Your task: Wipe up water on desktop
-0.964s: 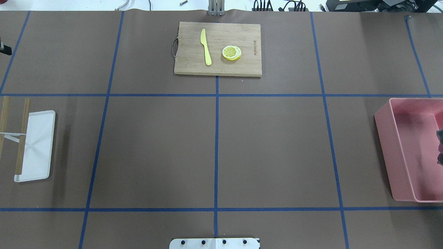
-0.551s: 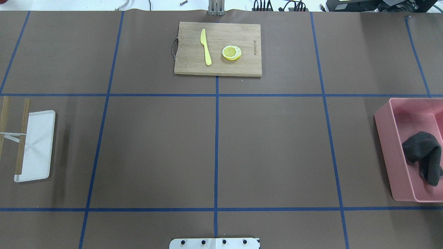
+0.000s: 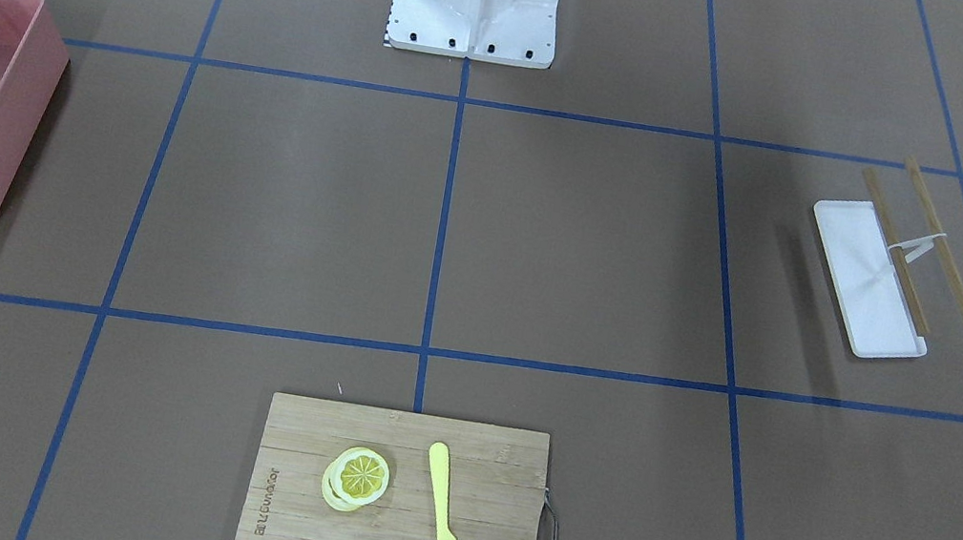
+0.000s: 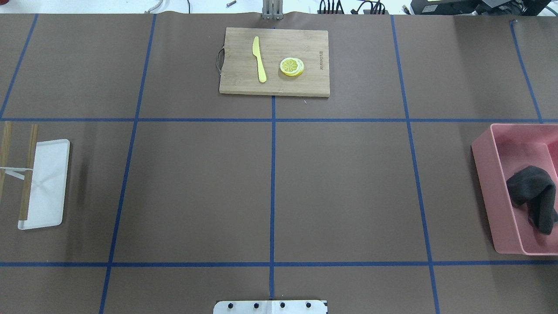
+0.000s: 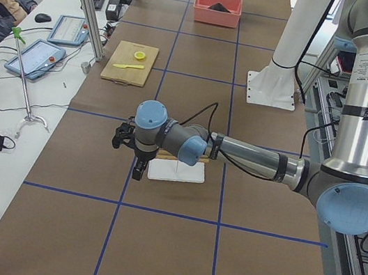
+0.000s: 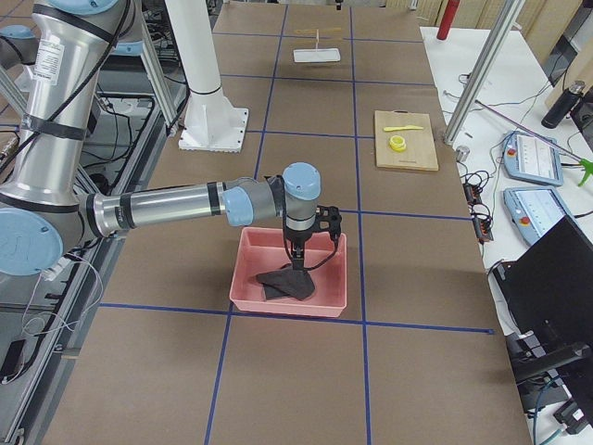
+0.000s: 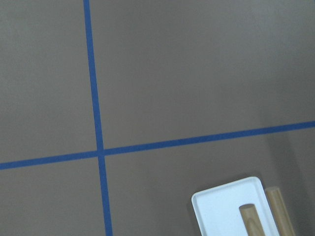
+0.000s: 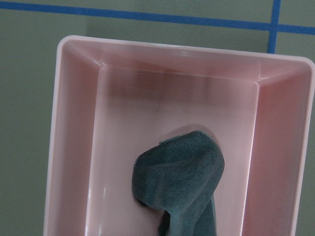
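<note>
Just one cloth [image 4: 531,188], one pink bin [image 4: 483,183].

A second ago, only a tiny dark bit showed at the right edge of the overhead view, inside the pink bin [image 4: 484,183]. Now the whole dark cloth [image 4: 532,196] can be seen there. It lies in the bin, folded over in a lump. The move came fast, and a bit over half a second ago the cloth was already in this spot. Back then a small dark piece also poked in over the desktop [image 4: 196,187] at the far left edge — it is gone from that view now.
</note>
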Tool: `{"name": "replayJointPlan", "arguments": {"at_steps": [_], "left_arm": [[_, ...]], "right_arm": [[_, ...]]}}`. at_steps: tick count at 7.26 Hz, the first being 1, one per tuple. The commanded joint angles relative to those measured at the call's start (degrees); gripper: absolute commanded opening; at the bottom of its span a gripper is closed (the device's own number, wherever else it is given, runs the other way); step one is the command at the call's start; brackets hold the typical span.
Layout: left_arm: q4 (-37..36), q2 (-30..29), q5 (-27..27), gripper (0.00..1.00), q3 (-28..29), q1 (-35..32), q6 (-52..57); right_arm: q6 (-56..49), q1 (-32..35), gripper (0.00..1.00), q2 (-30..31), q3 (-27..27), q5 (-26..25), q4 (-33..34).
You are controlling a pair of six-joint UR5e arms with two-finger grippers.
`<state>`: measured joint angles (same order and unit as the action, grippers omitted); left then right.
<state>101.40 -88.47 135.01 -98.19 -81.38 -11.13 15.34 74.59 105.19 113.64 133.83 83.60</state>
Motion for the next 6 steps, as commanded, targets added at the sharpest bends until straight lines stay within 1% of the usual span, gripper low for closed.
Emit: {"name": "replayJointPlan", "arguments": {"at_steps": [1,6], "left_arm": [[-1.82,1.8,0.61,0.98,0.45,-1.15,1.11],[-1.73,0.84,0.61,0.98,0.64,-0.97,0.32]], "right_arm": [[-1.36,0.46,1.0,0.97,0.18,0.02,-2.73],[-1.36,0.55,1.0,1.59,2.02,0.46,-3.53]]}}
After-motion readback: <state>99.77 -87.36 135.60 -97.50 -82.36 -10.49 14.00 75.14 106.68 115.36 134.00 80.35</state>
